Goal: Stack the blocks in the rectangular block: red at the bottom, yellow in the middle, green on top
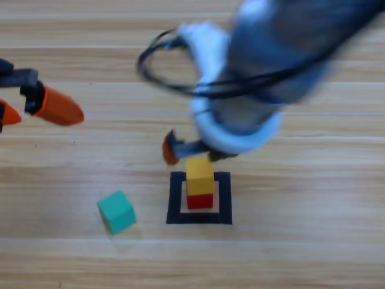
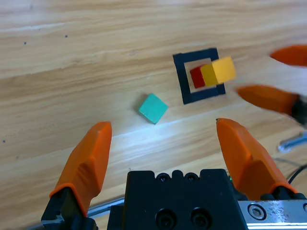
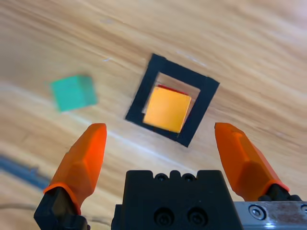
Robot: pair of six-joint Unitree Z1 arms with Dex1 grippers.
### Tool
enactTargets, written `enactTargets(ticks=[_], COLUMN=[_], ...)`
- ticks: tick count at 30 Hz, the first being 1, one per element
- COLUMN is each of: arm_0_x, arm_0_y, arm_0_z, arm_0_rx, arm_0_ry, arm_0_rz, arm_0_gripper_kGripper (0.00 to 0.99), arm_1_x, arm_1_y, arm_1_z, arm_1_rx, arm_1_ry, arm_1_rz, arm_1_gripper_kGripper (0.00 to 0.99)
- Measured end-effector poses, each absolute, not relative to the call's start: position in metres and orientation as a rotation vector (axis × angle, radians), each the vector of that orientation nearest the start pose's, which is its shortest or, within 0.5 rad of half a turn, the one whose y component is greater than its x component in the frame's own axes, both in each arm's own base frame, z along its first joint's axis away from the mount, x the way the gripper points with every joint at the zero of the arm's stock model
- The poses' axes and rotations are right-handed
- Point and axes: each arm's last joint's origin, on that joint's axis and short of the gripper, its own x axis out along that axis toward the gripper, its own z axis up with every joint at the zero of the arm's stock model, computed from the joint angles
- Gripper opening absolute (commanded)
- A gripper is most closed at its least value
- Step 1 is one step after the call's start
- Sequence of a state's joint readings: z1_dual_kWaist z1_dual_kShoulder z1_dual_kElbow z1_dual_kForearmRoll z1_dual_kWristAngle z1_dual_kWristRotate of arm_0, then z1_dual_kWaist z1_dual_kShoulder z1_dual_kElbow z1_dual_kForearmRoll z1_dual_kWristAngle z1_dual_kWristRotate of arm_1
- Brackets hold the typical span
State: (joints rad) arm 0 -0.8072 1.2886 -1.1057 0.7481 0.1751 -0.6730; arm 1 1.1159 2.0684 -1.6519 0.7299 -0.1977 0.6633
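Observation:
The yellow cube sits on the red cube inside the black tape square. The teal-green cube lies on the table to the left of the square. My right gripper hangs open just behind and above the stack, holding nothing. From its wrist I look down on the yellow cube, with a sliver of the red cube behind it and the green cube off to the left. My left gripper waits open at the left edge.
The right arm's grey body and black cable loop hang over the table behind the square. Bare wooden table lies to the right of and in front of the square.

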Motion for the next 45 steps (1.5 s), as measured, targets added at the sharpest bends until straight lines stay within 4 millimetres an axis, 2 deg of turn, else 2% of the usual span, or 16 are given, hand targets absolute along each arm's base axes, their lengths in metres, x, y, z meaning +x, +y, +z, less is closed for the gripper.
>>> enactTargets(ticks=[2,4,6,10,14,17,21,27,32,38,45], arm_0_x=[0.148,0.152,0.161,0.178,0.204,0.222,0.231,0.244,0.246,0.243,0.242], arm_0_y=[-0.135,-0.134,-0.137,-0.152,-0.177,-0.193,-0.201,-0.215,-0.225,-0.239,-0.244], arm_0_z=[0.36,0.358,0.351,0.326,0.298,0.283,0.267,0.263,0.264,0.253,0.244], arm_0_rx=[-0.241,-0.297,-0.38,-0.443,-0.449,-0.462,-0.474,-0.495,-0.503,-0.482,-0.487], arm_0_ry=[0.984,0.994,1.027,1.133,1.249,1.28,1.31,1.327,1.336,1.371,1.388], arm_0_rz=[-0.216,-0.169,-0.084,0.055,0.17,0.235,0.305,0.317,0.336,0.342,0.372], arm_0_gripper_kGripper=[0.931,0.914,0.905,0.882,0.876,0.876,0.876,0.879,0.879,0.885,0.885], arm_1_x=[0.182,0.166,0.146,0.13,0.132,0.133,0.134,0.135,0.137,0.139,0.141], arm_1_y=[0.356,0.328,0.291,0.239,0.215,0.211,0.209,0.208,0.209,0.212,0.214], arm_1_z=[0.288,0.299,0.316,0.318,0.31,0.304,0.296,0.296,0.295,0.287,0.282], arm_1_rx=[-0.08,-0.046,-0.01,0.003,0.013,0.002,-0.023,-0.051,-0.048,-0.063,-0.075], arm_1_ry=[1.035,0.985,0.906,0.844,0.849,0.86,0.874,0.853,0.829,0.847,0.861], arm_1_rz=[0.551,0.635,0.745,0.79,0.737,0.708,0.695,0.677,0.671,0.66,0.655], arm_1_gripper_kGripper=[0.99,0.99,0.99,0.99,0.99,0.99,0.99,0.99,0.99,0.99,0.99])
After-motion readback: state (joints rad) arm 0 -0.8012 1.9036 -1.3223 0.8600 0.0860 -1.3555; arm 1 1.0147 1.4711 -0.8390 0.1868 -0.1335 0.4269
